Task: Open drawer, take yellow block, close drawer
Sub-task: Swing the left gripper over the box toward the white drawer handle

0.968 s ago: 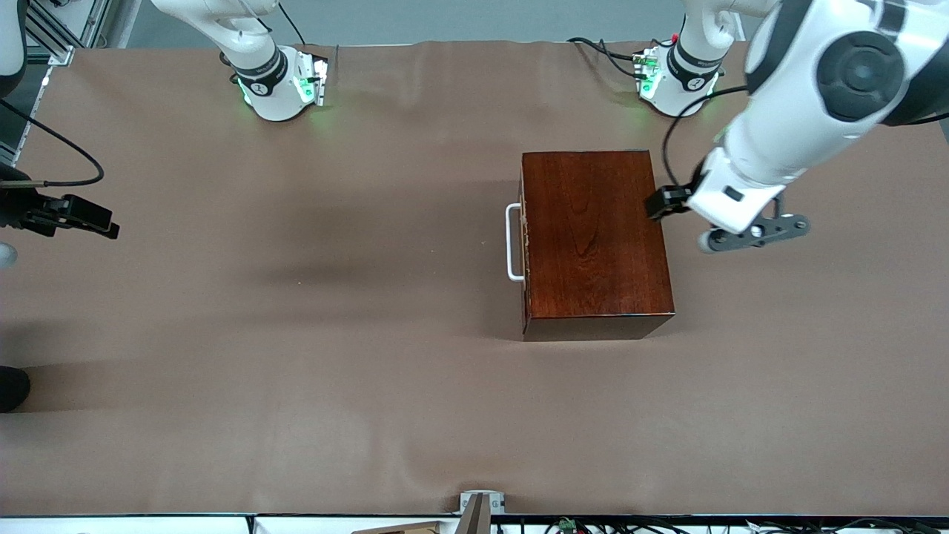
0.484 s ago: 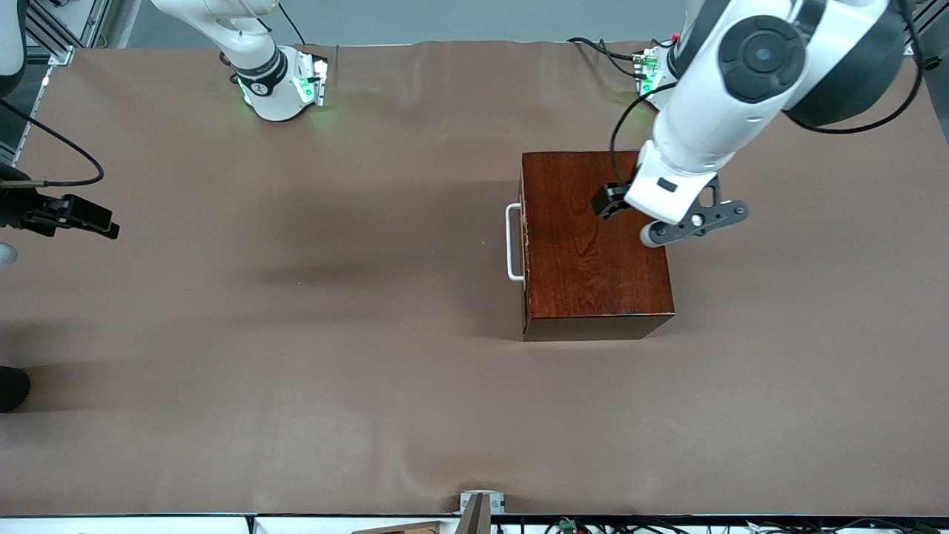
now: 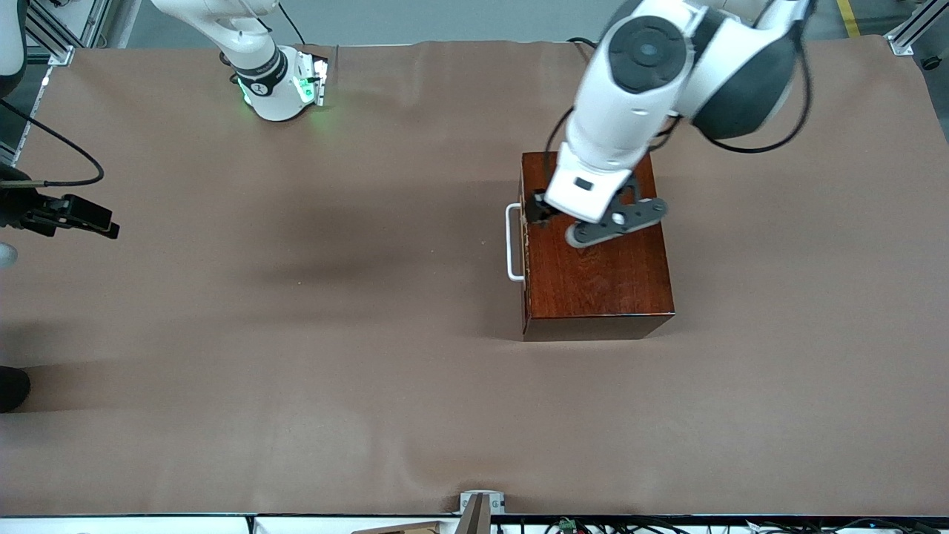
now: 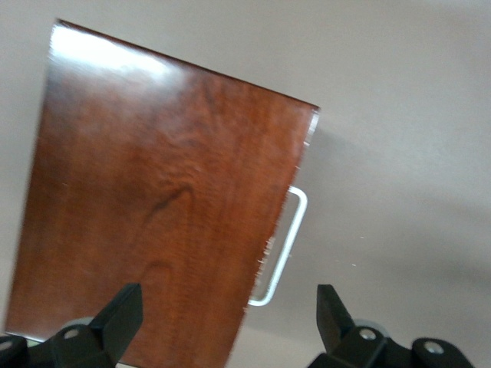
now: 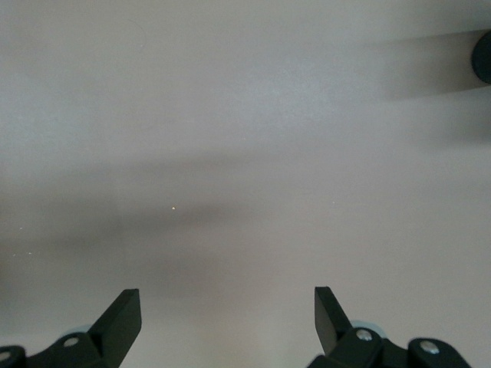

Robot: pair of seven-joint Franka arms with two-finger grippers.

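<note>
Wooden box (image 3: 593,274) w/ drawer (image 3: 526,245) shut; left hand (image 4: 230,318) open over box, right hand (image 5: 228,318) open, waiting over bench (image 3: 296,334).

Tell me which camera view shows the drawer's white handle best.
The front view: the handle shows whole and unblocked against the cloth, on the wooden box. The left wrist view also shows the handle, but at a slant. The right wrist view shows only bare cloth.

Front camera looks down, facing both bases; wrist cameras look down; wooden box (image 3: 593,245) shared.
</note>
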